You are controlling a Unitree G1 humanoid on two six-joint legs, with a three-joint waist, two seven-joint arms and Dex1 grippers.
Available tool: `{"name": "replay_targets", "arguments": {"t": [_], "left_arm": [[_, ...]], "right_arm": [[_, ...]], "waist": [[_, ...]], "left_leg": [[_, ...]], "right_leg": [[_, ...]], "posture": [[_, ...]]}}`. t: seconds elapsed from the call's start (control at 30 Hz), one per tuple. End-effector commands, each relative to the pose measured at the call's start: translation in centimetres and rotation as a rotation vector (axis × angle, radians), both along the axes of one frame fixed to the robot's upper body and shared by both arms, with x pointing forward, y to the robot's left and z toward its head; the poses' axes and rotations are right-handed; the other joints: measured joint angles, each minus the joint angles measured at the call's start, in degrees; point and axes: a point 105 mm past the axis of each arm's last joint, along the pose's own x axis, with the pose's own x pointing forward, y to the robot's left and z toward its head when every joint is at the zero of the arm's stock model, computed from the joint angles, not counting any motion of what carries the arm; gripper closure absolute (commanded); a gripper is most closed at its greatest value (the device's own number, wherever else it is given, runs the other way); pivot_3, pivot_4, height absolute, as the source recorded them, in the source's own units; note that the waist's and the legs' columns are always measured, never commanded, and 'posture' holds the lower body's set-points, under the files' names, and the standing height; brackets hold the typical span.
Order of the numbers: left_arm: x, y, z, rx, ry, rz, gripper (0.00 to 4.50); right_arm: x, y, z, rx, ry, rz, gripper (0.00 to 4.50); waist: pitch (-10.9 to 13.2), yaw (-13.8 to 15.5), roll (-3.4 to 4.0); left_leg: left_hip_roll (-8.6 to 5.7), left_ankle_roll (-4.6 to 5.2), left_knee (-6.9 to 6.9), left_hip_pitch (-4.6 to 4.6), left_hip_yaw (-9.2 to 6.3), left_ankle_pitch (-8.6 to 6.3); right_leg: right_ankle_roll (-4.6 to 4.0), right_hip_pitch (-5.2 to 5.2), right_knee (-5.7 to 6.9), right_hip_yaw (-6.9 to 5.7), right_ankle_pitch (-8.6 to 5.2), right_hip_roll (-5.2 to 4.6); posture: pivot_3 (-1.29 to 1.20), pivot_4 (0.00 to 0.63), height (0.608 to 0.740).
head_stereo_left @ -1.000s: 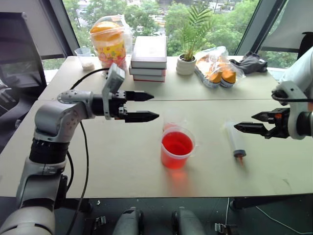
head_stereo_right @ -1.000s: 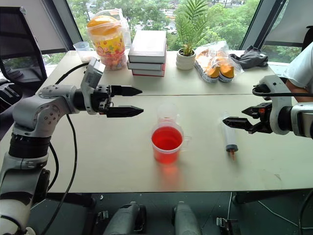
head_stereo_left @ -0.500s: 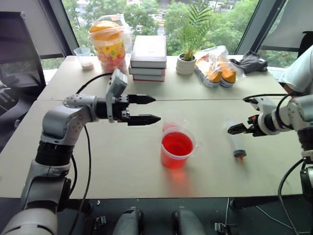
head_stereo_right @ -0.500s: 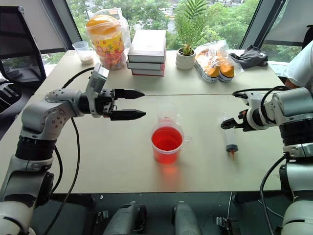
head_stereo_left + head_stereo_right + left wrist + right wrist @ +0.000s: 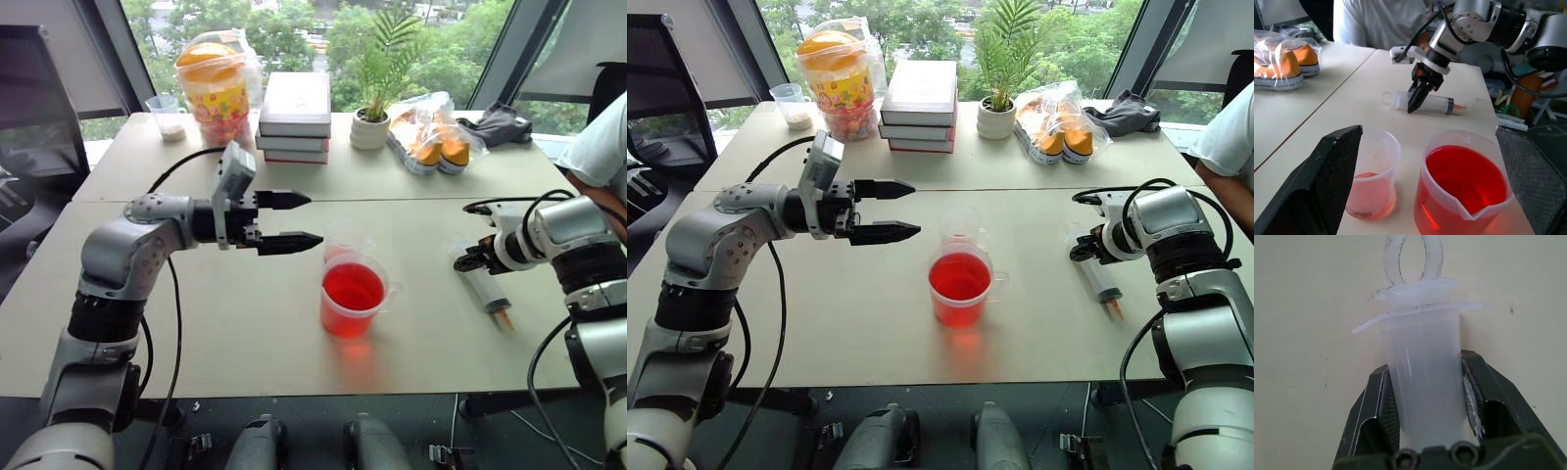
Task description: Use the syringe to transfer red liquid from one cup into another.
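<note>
Right wrist view: right gripper (image 5: 1425,401) clamps syringe (image 5: 1422,377) barrel; eye views: left gripper (image 5: 294,219) spread wide, empty.

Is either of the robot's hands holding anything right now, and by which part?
The right hand is shut on the syringe, gripping its clear barrel near the flange end. The left hand is open and holds nothing.

office-like room: tables (image 5: 294,176), stacked books (image 5: 298,116), large windows (image 5: 294,24)

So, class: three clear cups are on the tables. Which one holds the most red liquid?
The wide cup with a pouring lip, nearest the robot, is well filled with red liquid. The slimmer cup behind it holds only a pink trace; the little far cup has white contents.
</note>
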Motion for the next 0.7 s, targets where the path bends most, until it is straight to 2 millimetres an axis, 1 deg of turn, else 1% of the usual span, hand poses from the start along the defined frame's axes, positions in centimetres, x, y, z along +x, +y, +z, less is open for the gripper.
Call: {"name": "replay_targets", "arguments": {"t": [0.03, 0.07, 0.1, 0.17, 0.2, 0.23, 0.3, 0.33, 0.37, 0.4, 0.43, 0.47, 0.57, 0.63, 0.7], "left_arm": [[-0.4, 0.0, 1.2, -0.008, -0.047, -0.01, 0.0], [-0.4, 0.0, 1.3, -0.006, -0.048, -0.01, 0.0], [-0.2, 0.1, 1.4, -0.005, -0.049, -0.009, 0.0], [0.0, 0.2, 1.6, -0.004, -0.051, -0.007, 0.0], [0.1, 0.3, 1.8, -0.006, -0.051, -0.008, 0.0], [0.2, 0.3, 1.9, -0.009, -0.051, -0.009, 0.0], [0.3, 0.3, 2.3, -0.02, -0.047, -0.017, 0.0], [0.4, 0.2, 2.5, -0.022, -0.046, -0.021, 0.0], [0.5, 0.2, 2.6, -0.019, -0.047, -0.026, 0.0], [0.6, 0.1, 2.6, -0.016, -0.047, -0.03, 0.0], [0.7, 0.1, 2.7, -0.014, -0.048, -0.033, 0.0], [0.8, 0.1, 2.8, -0.013, -0.047, -0.036, 0.0], [1.1, 0.1, 3.2, -0.009, -0.047, -0.045, 0.0], [1.1, 0.1, 3.4, -0.008, -0.045, -0.052, 0.0], [1.1, 0.1, 3.5, -0.003, -0.043, -0.062, 0.0]], "right_arm": [[0.5, 0.7, 2.0, 0.02, -0.063, 0.023, 3.11], [0.7, 0.8, 3.2, 0.021, -0.108, 0.026, 3.11], [1.2, 1.2, 5.1, 0.023, -0.194, 0.052, 3.11], [1.7, 2.8, 8.8, 0.082, -0.379, 0.132, 3.11], [1.5, 4.2, 11.0, 0.124, -0.497, 0.216, 3.11], [1.1, 5.4, 12.9, 0.166, -0.593, 0.29, 3.11], [-0.6, 7.9, 16.5, 0.282, -0.768, 0.41, 3.11], [-1.6, 9.2, 18.3, 0.348, -0.868, 0.469, 3.11], [-3.0, 10.7, 20.1, 0.428, -0.984, 0.536, 3.11], [-4.3, 11.6, 21.3, 0.492, -1.068, 0.582, 3.11], [-5.1, 12.1, 21.9, 0.531, -1.119, 0.604, 3.11], [-5.9, 12.8, 22.1, 0.584, -1.14, 0.63, 3.11], [-8.8, 14.6, 21.4, 0.815, -1.148, 0.754, 3.11], [-9.6, 15.0, 20.7, 0.897, -1.149, 0.763, 3.11], [-9.7, 15.5, 19.3, 0.914, -1.153, 0.75, 3.11]], "waist": [[0.0, 0.0, 0.0], [0.0, 0.1, 0.02], [0.0, 0.1, 0.04], [0.0, 0.3, 0.06], [0.0, 0.3, 0.06], [0.0, 0.4, 0.06], [0.0, 0.4, 0.06], [0.0, 0.5, 0.05], [0.0, 0.5, 0.04], [0.0, 0.5, 0.04], [0.0, 0.5, 0.04], [0.0, 0.4, 0.04], [0.0, 0.7, -0.02], [0.0, 0.6, -0.02], [0.0, 0.5, -0.02]], "left_leg": [[0.0, 0.0, 0.0, 0.0, 0.0, 0.0], [0.0, 0.0, 0.0, 0.0, 0.0, 0.0], [0.0, 0.0, 0.0, -0.01, 0.01, 0.0], [-0.01, 0.0, -0.03, -0.05, 0.01, 0.0], [-0.01, 0.0, -0.05, -0.06, 0.0, 0.0], [-0.01, 0.0, -0.08, -0.06, -0.02, 0.0], [0.0, 0.0, -0.11, -0.07, -0.04, 0.0], [0.0, 0.0, -0.12, -0.07, -0.07, 0.0], [0.0, 0.0, -0.12, -0.07, -0.09, 0.0], [0.0, 0.0, -0.11, -0.07, -0.09, 0.0], [0.0, 0.0, -0.1, -0.07, -0.1, 0.0], [0.0, 0.0, -0.09, -0.06, -0.11, 0.0], [-0.01, 0.0, -0.03, -0.06, -0.15, 0.0], [-0.03, 0.0, 0.0, -0.05, -0.15, 0.0], [-0.05, 0.0, 0.0, -0.05, -0.15, 0.0]], "right_leg": [[0.0, 0.0, 0.01, 0.0, 0.0, 0.0], [0.0, 0.0, 0.02, 0.0, 0.0, -0.01], [0.0, -0.04, 0.03, 0.01, 0.0, -0.01], [0.0, -0.11, 0.04, 0.02, 0.0, -0.02], [0.0, -0.13, 0.04, 0.01, 0.0, -0.01], [0.0, -0.14, 0.03, 0.0, 0.0, -0.01], [0.0, -0.14, 0.02, -0.01, 0.0, 0.0], [0.0, -0.12, 0.0, -0.03, 0.0, 0.01], [0.01, -0.11, -0.01, -0.04, 0.0, 0.01], [0.01, -0.1, 0.0, -0.04, 0.0, 0.0], [0.01, -0.08, 0.0, -0.04, 0.0, -0.02], [0.01, -0.06, 0.01, -0.04, 0.0, -0.02], [0.01, 0.02, 0.0, -0.1, 0.0, -0.16], [0.01, 0.08, -0.02, -0.12, 0.0, -0.22], [0.01, 0.08, -0.02, -0.1, 0.0, -0.24]], "posture": [[0.0, 0.15, 0.74], [0.0, 0.15, 0.74], [0.0, 0.15, 0.74], [0.0, 0.15, 0.74], [0.0, 0.15, 0.74], [0.0, 0.15, 0.74], [0.0, 0.15, 0.74], [0.0, 0.15, 0.74], [0.0, 0.15, 0.74], [0.0, 0.15, 0.74], [0.0, 0.15, 0.74], [0.0, 0.15, 0.74], [0.0, 0.15, 0.74], [0.0, 0.15, 0.74], [0.0, 0.15, 0.74]]}}
